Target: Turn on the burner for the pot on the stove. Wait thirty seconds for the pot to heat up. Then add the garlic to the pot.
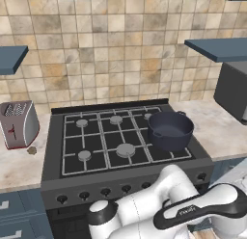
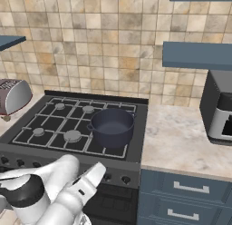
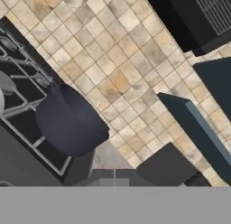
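Fingers pressed together, holding nothing. Pot (image 1: 170, 130) on stove (image 1: 108, 137), right front grate. Garlic (image 1: 32, 150) on table left of stove, beside toaster (image 1: 18, 124). Step judged: burner ignition pending. Next: reach front knobs (image 1: 105, 191), select pot's knob.

Round dark blue pot (image 1: 170, 130) on black gas stove (image 1: 120, 141), front right burner. Tiny brown garlic lump (image 1: 32, 150) beside silver toaster (image 1: 18, 123) on pale surface (image 1: 19, 168).
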